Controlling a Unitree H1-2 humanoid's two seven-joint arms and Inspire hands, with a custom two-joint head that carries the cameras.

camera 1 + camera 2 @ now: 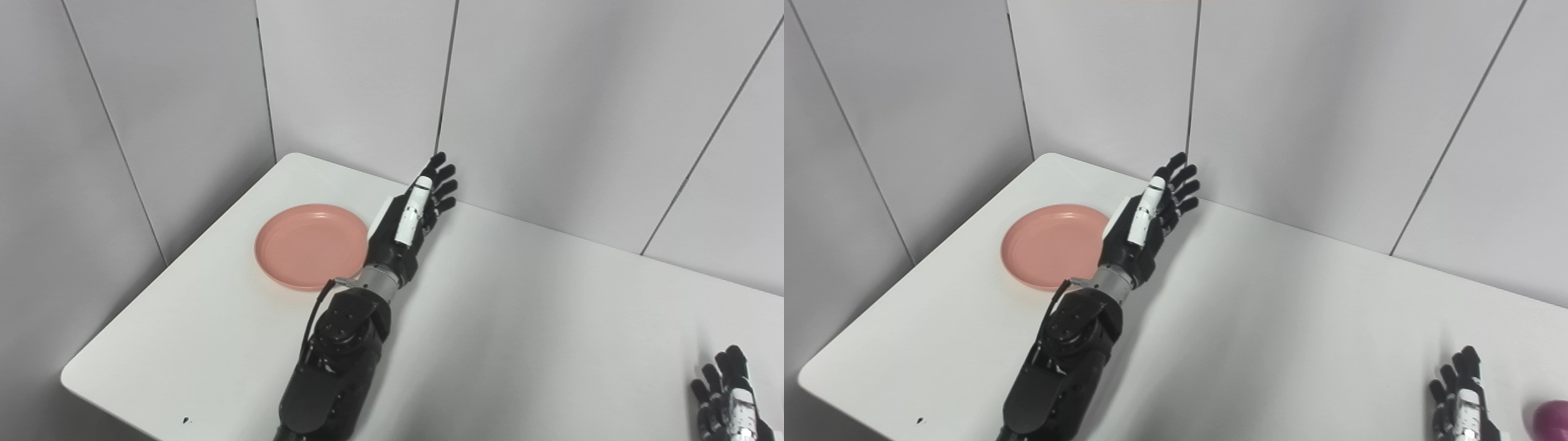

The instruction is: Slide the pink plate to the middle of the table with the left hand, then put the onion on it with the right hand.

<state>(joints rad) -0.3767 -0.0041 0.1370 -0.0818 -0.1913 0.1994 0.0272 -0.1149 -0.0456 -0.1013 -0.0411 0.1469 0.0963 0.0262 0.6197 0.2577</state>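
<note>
Right hand (1462, 407) fingers spread, empty | left hand (409, 223) fingers extended, apart | we note round pink plastic plate (306, 245) just left of its palm

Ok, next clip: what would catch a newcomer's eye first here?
The pink plate stands out most, sitting on the left part of the white table near the corner of the wall. Next is the left hand, raised just right of the plate with fingers spread, holding nothing. The right hand rests open at the bottom right, beside a purple onion at the frame edge.
</note>
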